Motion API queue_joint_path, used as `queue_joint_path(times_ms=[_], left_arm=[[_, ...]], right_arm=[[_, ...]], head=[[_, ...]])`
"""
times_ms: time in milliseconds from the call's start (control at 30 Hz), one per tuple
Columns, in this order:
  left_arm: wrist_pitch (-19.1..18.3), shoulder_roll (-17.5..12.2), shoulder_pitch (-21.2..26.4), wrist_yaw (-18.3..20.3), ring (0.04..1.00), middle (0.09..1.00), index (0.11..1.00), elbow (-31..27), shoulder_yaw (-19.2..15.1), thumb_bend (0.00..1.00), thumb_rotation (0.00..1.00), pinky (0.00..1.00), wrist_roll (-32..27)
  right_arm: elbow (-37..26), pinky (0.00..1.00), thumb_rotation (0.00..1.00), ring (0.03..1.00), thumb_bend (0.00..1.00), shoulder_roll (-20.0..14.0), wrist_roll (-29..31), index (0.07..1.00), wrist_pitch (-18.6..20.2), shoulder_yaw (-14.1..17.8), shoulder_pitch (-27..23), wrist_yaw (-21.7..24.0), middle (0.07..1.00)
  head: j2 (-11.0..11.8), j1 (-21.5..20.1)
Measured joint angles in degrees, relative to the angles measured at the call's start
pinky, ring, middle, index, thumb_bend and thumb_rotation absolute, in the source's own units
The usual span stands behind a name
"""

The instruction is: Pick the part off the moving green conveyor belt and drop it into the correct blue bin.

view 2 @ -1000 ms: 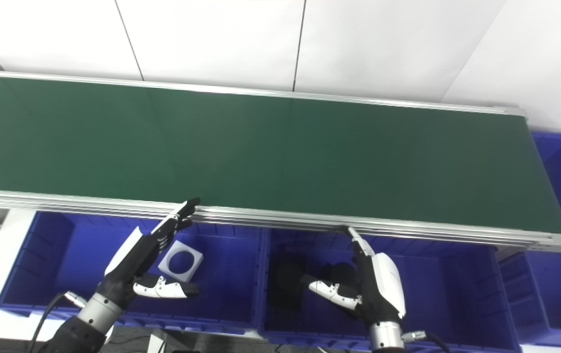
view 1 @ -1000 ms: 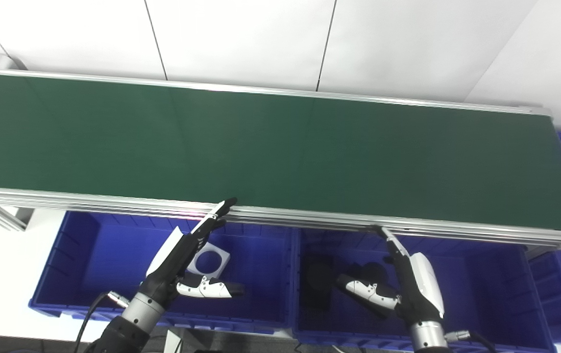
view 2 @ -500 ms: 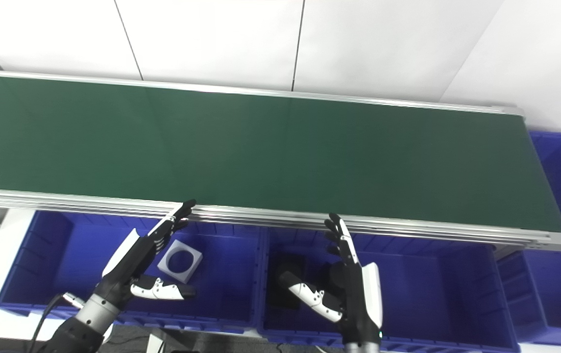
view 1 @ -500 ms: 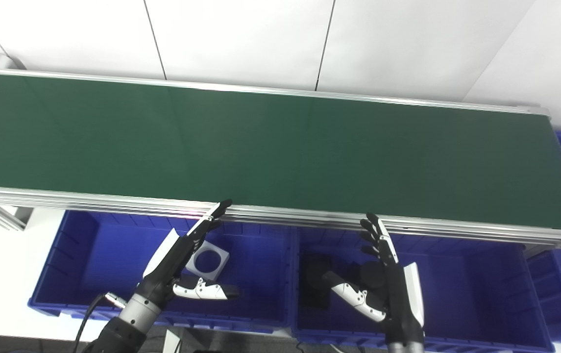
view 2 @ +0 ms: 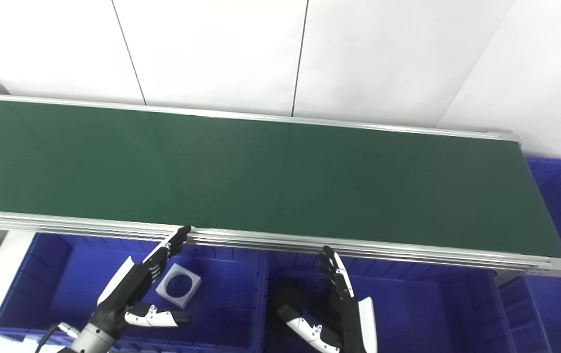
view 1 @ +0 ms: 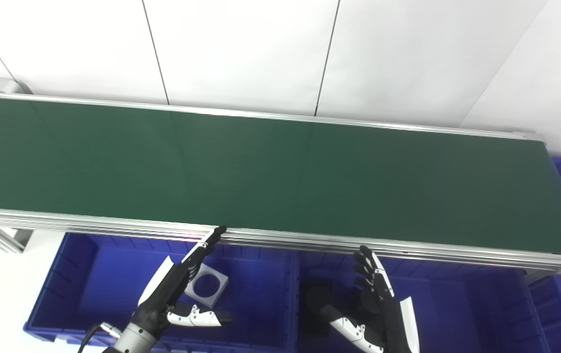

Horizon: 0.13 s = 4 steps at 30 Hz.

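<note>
You have a plain dark green conveyor belt point(view 1: 280, 171) edged in silver, blue bins point(view 1: 113, 279) below, one holding a white part point(view 1: 207, 286).

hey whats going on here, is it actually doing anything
Not much right now. The green belt has no part on it. Both hands are open and hold nothing: the left hand hangs over the left bin, fingertips near the belt's front rail, and the right hand is over the middle bin. A white square part with a round hole lies in the left bin, and dark parts lie in the middle one.
</note>
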State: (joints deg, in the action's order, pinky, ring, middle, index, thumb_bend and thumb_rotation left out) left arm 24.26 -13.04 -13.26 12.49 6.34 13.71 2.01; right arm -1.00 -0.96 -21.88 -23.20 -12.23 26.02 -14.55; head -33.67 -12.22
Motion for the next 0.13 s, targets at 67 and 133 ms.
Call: queue_joint_path(times_ms=[67, 133], left_arm=[[0.01, 0.03, 0.06, 0.0, 1.0, 1.0, 0.968, 0.5, 0.0, 0.88, 0.39, 0.99, -0.03], [0.05, 0.1, 0.09, 0.0, 1.0, 1.0, 0.966, 0.57, 0.01, 0.88, 0.39, 0.99, -0.03]], right_arm=[[0.7, 0.77, 0.56, 0.826, 0.8, -0.06, 0.3, 0.915, -0.03, 0.04, -0.34, -0.02, 0.868], [0.98, 0.76, 0.56, 0.821, 0.79, -0.07, 0.79, 0.911, -0.1, 0.04, -0.6, -0.17, 0.866]], head=[[0.35, -0.09], [0.36, -0.09]])
